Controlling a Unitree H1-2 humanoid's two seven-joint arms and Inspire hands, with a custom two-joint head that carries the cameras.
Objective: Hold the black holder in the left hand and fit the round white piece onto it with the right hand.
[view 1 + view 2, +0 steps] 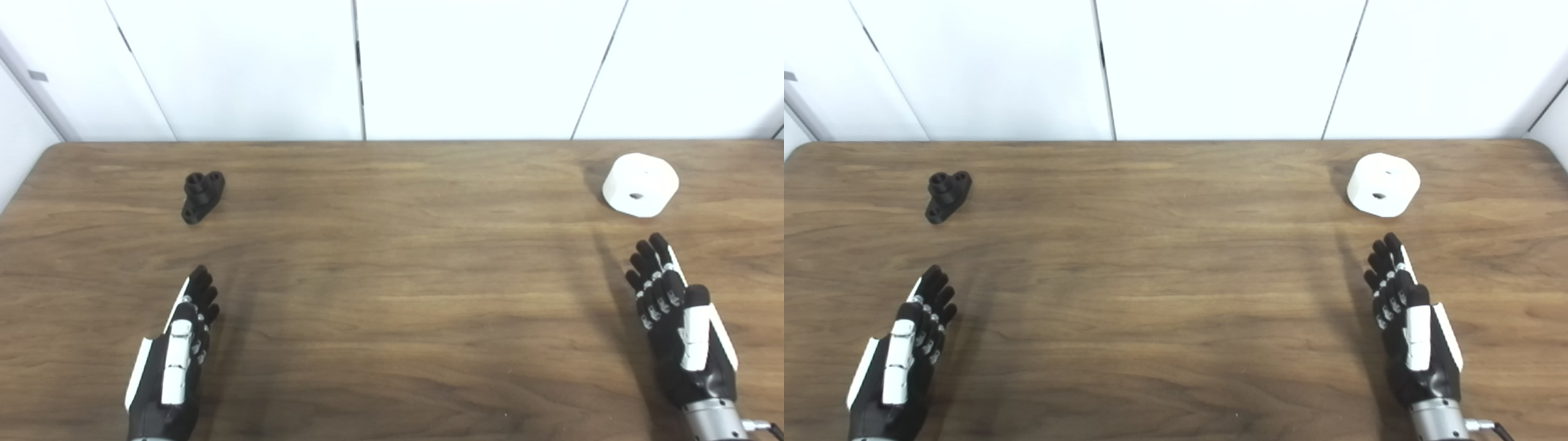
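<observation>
The black holder (203, 196) lies far back on the left of the wooden bench (392, 294), and the round white piece (640, 184) sits far back on the right, the two well apart. The left hand (174, 355) and the right hand (680, 324) both hover near the front edge, fingers (652, 269) stretched out straight, holding nothing

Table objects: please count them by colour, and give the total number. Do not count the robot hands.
Black: 1, the black holder, far left of the table
White: 1, the round white piece, far right
Total: 2
</observation>
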